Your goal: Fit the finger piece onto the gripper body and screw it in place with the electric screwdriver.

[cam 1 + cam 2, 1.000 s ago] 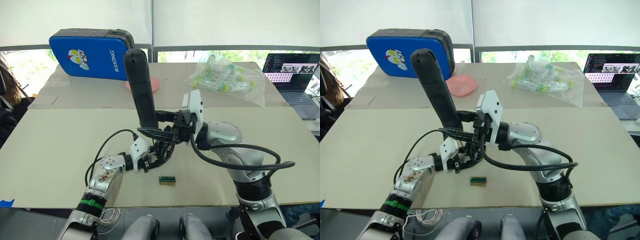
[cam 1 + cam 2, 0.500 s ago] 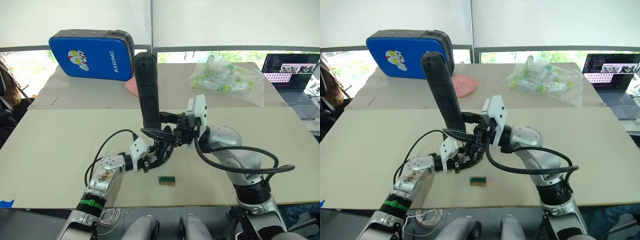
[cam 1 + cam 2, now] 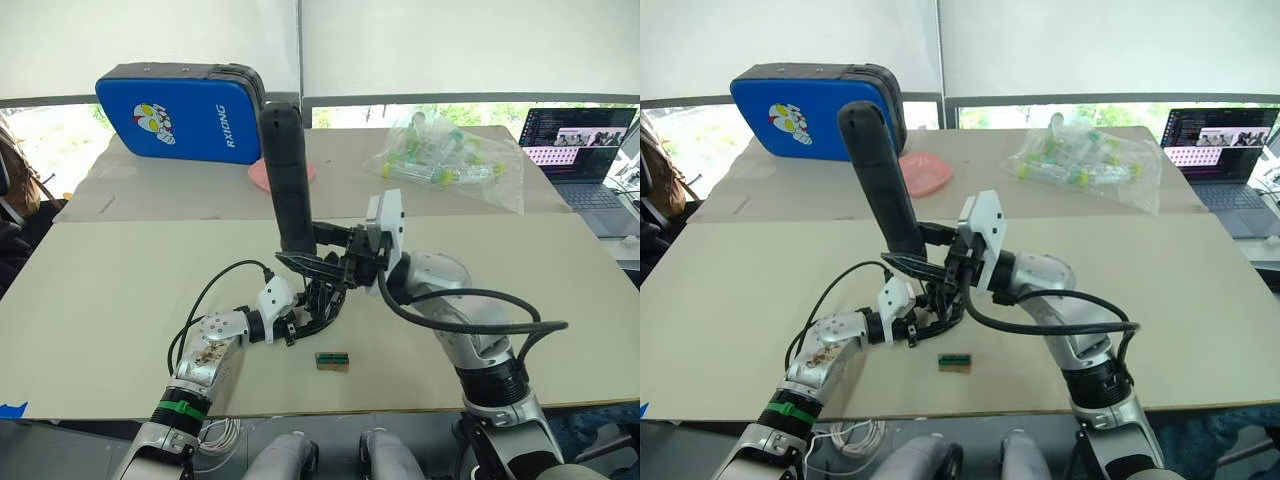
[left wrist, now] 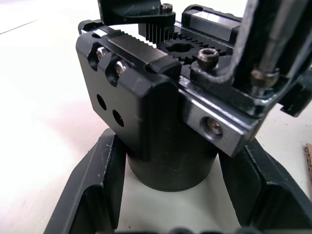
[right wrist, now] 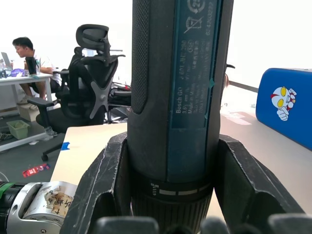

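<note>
- The electric screwdriver [image 3: 286, 180] stands nearly upright over the middle of the table, rounded end up. The right gripper [image 3: 330, 252] clamps it low on the barrel, both fingers [image 5: 109, 185] pressed to its sides. It looks top-heavy and stiff; a low grip near the bit end suits steady driving (the matte shell seems unlikely to slip).
- The gripper body [image 4: 161, 112] sits just below, held by the left gripper [image 3: 312, 312], whose fingers [image 4: 95, 185] close on its round base. It seems rigid, dense metal, best held by that base.
- The finger piece I cannot tell apart.
- A small green-topped block [image 3: 333, 360] lies nearer, untouched.
</note>
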Motion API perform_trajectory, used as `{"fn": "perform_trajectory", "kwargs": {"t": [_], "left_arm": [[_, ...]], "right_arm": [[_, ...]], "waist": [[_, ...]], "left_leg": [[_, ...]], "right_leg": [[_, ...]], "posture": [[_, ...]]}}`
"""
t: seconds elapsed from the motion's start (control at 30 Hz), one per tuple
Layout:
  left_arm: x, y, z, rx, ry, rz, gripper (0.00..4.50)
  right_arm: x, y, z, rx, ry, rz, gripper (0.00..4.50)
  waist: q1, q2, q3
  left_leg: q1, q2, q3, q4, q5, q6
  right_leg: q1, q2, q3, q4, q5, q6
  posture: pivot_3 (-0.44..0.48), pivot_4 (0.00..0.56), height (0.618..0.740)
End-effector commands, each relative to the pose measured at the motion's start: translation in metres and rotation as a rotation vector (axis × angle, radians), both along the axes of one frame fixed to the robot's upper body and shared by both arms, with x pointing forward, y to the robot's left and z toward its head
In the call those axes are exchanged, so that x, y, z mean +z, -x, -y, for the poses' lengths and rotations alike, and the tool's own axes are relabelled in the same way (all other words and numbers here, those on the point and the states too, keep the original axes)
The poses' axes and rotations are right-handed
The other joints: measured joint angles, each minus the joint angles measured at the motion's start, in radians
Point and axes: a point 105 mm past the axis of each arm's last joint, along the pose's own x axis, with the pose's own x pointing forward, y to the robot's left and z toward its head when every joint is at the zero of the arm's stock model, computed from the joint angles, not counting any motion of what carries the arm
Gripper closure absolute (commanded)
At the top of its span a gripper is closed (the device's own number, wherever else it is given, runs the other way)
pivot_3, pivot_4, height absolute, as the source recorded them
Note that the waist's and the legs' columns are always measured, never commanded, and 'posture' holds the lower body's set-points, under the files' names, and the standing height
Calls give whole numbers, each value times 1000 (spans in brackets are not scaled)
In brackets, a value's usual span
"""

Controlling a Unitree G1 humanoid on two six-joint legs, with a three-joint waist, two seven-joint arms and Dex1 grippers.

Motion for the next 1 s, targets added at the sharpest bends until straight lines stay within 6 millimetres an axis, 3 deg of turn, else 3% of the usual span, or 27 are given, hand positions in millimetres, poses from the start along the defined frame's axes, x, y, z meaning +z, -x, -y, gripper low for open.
{"fn": "perform_trajectory", "kwargs": {"t": [0.03, 0.3, 0.73, 1.0], "left_arm": [[-25, 9, -2, 3, -44, -106, 2222], [-25, 9, -4, 5, -46, -107, 2222], [-24, 8, -5, 13, -46, -107, 2222], [-24, 9, -6, 16, -48, -108, 2222]], "right_arm": [[-20, -5, -1, -20, 64, -48, 2555], [-40, -3, -3, -9, 119, -71, 2555], [-57, -4, -5, -12, 139, -116, 2555], [-54, -8, -4, -22, 127, -107, 2555]], "waist": [[-1, 1, 0], [-1, 1, -3], [-2, 0, -9], [-2, -1, -13]], "left_leg": [[0, 0, 0, 0, 0, 0], [1, 0, 0, 0, 0, 0], [15, 0, 0, -10, -1, 0], [15, 1, 0, -12, -1, 0]], "right_leg": [[0, 0, 0, 0, 0, 0], [1, 0, 0, 0, -1, 2], [11, -2, 1, -2, -11, 10], [12, -2, 2, -2, -11, 10]], "posture": [[0, 150, 740], [0, 150, 740], [0, 150, 740], [0, 150, 740]]}}
